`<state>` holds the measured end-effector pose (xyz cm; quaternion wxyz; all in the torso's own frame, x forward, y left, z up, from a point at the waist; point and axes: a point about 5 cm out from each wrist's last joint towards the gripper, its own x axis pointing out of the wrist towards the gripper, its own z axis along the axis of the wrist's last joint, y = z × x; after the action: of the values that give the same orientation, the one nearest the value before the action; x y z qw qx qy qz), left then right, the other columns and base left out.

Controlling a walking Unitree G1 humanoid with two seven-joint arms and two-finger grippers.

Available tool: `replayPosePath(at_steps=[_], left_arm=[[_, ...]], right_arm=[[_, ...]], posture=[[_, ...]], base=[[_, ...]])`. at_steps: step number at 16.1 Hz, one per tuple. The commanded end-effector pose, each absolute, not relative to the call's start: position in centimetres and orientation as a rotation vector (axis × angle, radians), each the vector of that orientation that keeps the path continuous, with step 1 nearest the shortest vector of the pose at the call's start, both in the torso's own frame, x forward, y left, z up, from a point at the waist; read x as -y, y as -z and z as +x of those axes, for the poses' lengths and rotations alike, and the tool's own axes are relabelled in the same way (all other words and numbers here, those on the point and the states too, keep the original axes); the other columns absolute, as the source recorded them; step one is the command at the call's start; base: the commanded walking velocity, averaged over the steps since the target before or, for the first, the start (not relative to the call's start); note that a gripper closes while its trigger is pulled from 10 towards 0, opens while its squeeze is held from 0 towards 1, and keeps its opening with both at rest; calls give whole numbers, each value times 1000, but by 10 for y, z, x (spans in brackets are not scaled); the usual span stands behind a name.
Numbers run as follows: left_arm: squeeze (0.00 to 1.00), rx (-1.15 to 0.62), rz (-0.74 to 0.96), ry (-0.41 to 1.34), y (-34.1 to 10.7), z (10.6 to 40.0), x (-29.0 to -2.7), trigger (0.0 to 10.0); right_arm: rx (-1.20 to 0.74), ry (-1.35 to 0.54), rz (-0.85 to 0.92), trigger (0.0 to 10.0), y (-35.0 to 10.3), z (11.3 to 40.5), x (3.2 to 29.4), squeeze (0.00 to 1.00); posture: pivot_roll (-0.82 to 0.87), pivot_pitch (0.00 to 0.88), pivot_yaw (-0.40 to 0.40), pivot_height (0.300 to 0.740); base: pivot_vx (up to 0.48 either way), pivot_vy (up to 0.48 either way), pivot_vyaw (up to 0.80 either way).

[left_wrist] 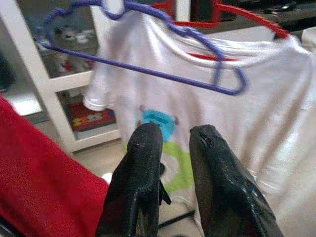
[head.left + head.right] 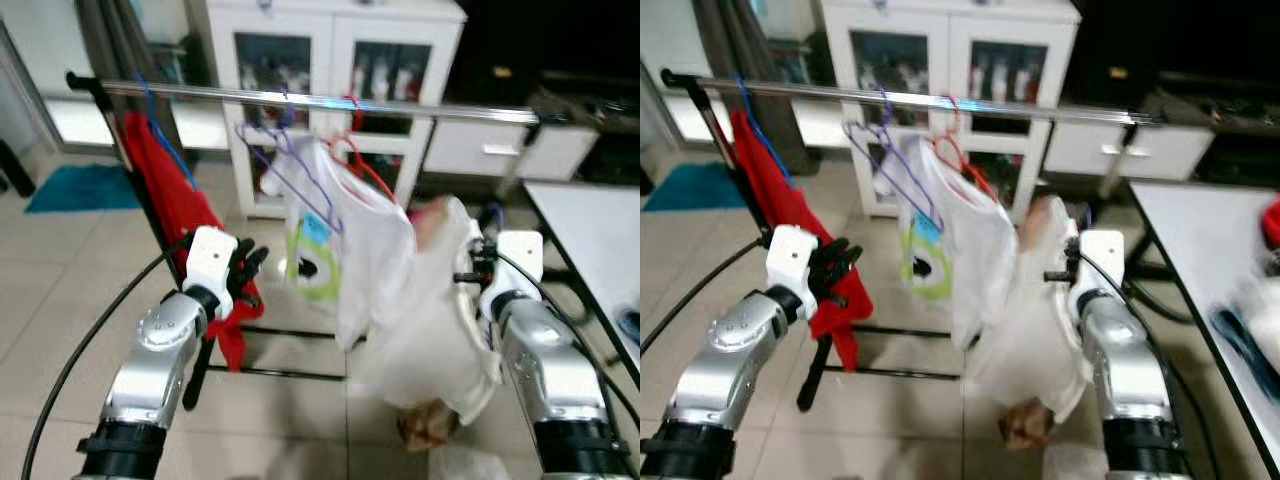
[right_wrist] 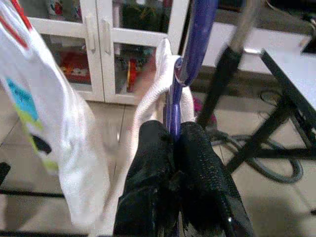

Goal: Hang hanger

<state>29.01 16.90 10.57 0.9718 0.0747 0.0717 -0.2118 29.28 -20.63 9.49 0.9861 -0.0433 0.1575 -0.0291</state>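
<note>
Along the shiny metal rail point(image 2: 300, 100) hang a thin purple wire hanger point(image 2: 290, 170), a red hanger point(image 2: 365, 165) carrying a soft white printed shirt point(image 2: 350, 240), and red cloth point(image 2: 165, 190).

Left wrist view: left tool point(image 1: 173, 143), fingers slightly apart, empty.

Right wrist view: right tool point(image 3: 175, 148) clamped on a purple hanger point(image 3: 197, 34) draped with white fabric point(image 3: 158, 84).

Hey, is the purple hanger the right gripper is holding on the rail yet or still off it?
Off. The right gripper is shut on the purple hanger, low beside the rail.
</note>
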Motion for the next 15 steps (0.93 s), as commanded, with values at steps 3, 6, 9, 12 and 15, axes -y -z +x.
replayPosePath(at_steps=[3, 6, 9, 12, 15], left_arm=[[0, -123, 170, 624, -119, 280, -163, 10000], [0, -68, 157, 745, -140, 274, -157, 10000], [0, -63, 175, 738, -146, 278, -158, 10000], [0, -80, 170, 764, -147, 277, -155, 10000], [0, -70, 173, 797, -154, 278, -151, 10000]], right_arm=[[-257, -13, -128, 10000, -113, 302, 199, 0], [-204, 15, -146, 10000, -133, 314, 209, 0], [-166, 14, -161, 10000, -146, 326, 213, 0], [-156, 54, -188, 10000, -156, 345, 224, 0], [-166, 69, -198, 10000, -167, 370, 228, 0]], posture=[[25, 0, -29, 740], [27, 0, -30, 740], [26, 0, -29, 740], [25, 0, -28, 740], [33, 0, -24, 740]], base=[[123, 0, 0], [0, 0, 0], [0, 0, 0], [0, 0, 0], [0, 0, 0]])
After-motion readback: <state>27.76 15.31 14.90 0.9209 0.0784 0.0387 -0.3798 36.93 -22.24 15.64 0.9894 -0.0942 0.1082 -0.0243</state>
